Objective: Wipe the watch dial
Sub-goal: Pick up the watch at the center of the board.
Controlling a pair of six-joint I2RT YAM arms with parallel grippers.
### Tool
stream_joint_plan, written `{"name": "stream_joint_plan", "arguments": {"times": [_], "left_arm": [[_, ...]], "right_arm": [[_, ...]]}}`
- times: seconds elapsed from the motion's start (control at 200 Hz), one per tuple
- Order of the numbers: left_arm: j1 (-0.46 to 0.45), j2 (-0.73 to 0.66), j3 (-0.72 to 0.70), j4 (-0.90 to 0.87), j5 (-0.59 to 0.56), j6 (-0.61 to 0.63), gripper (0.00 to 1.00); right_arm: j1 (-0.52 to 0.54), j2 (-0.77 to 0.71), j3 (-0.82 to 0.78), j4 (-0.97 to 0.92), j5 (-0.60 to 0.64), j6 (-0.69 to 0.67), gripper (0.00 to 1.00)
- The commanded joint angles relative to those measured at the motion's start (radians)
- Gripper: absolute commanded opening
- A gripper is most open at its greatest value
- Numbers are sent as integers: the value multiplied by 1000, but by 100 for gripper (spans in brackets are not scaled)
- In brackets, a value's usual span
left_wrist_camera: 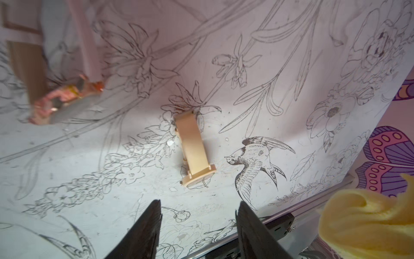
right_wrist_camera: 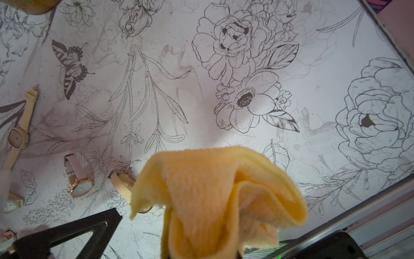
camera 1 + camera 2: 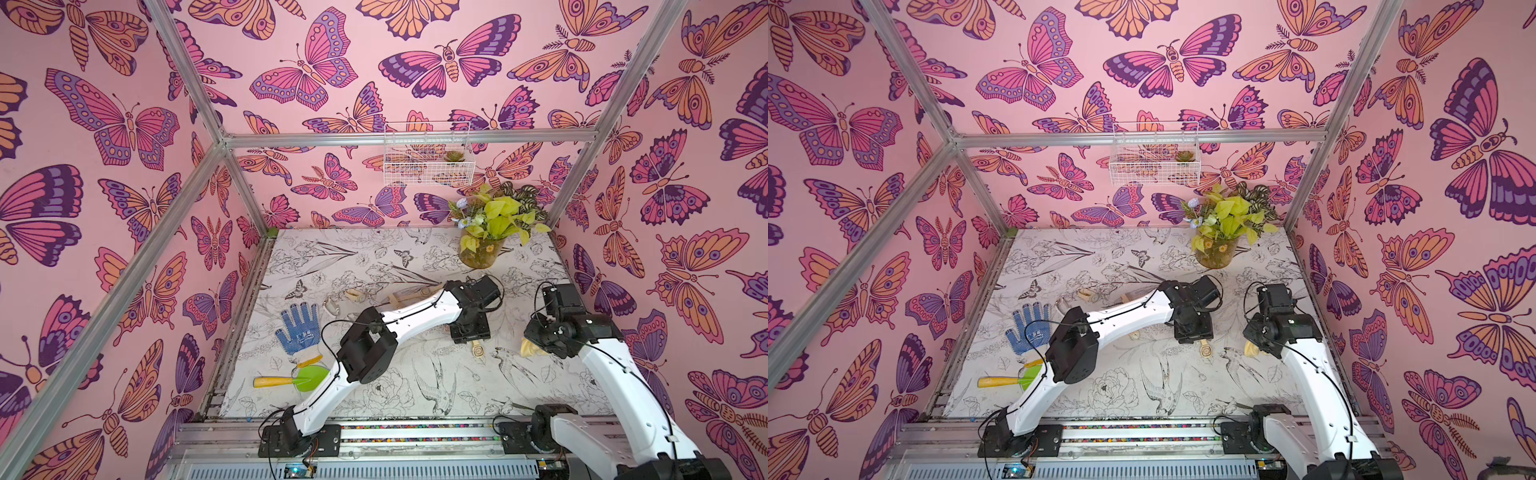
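Watch: we see it lying on the table, strap stretched out, nothing touching it.
Left claw: hovers just beside the dial end, fingers apart and empty, probably there to pin it down.
Right claw: pinched tight on the yellow cloth, off to one side, so we reckon no wiping yet.

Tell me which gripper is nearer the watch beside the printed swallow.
Left. The left gripper hangs close to the watch, nothing held; the right gripper, pinching the cloth, is off to the side, apart from it.
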Motion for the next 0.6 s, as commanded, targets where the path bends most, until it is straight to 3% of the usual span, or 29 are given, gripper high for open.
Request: {"name": "stream_joint_plan", "arguments": {"times": [0.0,0.596], "left_arm": [[-4,27,22,-19,22,-3,54],[5,112,66,-8,29,-11,51]], "right_arm": [[-15,-29,-20,-23,8,9,0],[-41,-103,-34,-28,-17,1,0]]}}
